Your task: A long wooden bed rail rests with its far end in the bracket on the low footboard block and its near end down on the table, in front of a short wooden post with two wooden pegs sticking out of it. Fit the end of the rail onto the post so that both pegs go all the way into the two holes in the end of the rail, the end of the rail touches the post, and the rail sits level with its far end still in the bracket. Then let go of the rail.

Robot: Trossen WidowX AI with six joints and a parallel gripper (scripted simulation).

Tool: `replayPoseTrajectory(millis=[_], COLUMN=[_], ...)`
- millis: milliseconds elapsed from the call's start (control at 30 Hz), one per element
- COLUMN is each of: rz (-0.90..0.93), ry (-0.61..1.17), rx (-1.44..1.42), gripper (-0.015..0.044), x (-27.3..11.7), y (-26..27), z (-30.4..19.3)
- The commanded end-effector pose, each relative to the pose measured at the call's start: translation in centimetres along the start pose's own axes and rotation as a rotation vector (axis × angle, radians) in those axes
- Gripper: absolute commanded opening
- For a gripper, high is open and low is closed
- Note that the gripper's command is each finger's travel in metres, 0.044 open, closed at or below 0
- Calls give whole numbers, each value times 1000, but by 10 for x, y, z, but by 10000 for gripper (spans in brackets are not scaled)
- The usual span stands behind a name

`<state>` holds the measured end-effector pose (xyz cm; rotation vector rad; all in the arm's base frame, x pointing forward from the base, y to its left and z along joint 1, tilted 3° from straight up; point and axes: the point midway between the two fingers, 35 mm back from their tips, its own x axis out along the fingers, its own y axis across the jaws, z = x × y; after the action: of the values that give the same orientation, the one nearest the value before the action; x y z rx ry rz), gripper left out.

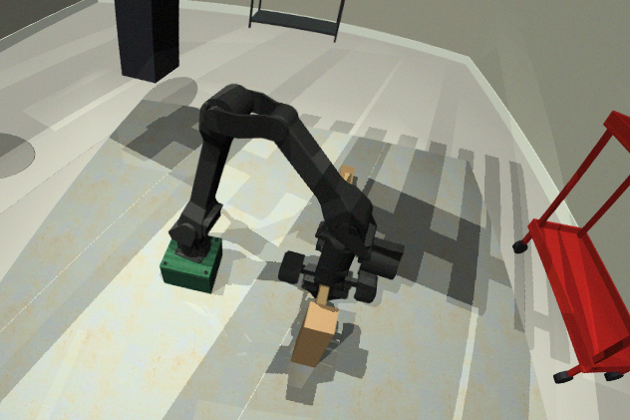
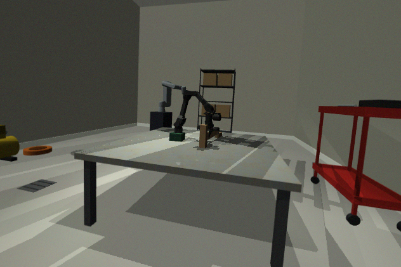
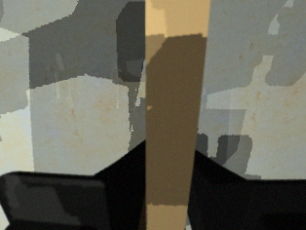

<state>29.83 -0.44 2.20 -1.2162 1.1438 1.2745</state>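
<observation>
The gripper (image 1: 333,285) (image 3: 163,145), clamped narrowly across the rail (image 1: 323,293) (image 3: 174,117), points down from the bent arm (image 1: 310,151) (image 2: 183,108), with the post (image 1: 315,333) (image 2: 203,136) just beyond it. Pushing while the holes sit off the pegs could jam the end or work the far end out of its bracket.

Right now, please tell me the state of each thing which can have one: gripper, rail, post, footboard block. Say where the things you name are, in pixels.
Black parallel-jaw gripper (image 1: 330,285): shut on the rail.
Long light-wood bed rail (image 1: 323,294) (image 3: 174,122): held between the fingers; pegs and holes hidden, seating unclear.
Short wooden post (image 1: 315,333) (image 2: 203,136): upright on the table.
Wooden footboard block (image 1: 347,171): mostly hidden by the arm; bracket cannot be judged.
</observation>
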Motion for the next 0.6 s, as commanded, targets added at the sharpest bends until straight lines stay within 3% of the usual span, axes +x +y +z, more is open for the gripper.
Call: replayPoseTrajectory(millis=[0,567], rz=[-1,-1], ry=[-2,-2], rx=[2,2], gripper=[0,0], x=[1,0], y=[0,0], z=[1,-1])
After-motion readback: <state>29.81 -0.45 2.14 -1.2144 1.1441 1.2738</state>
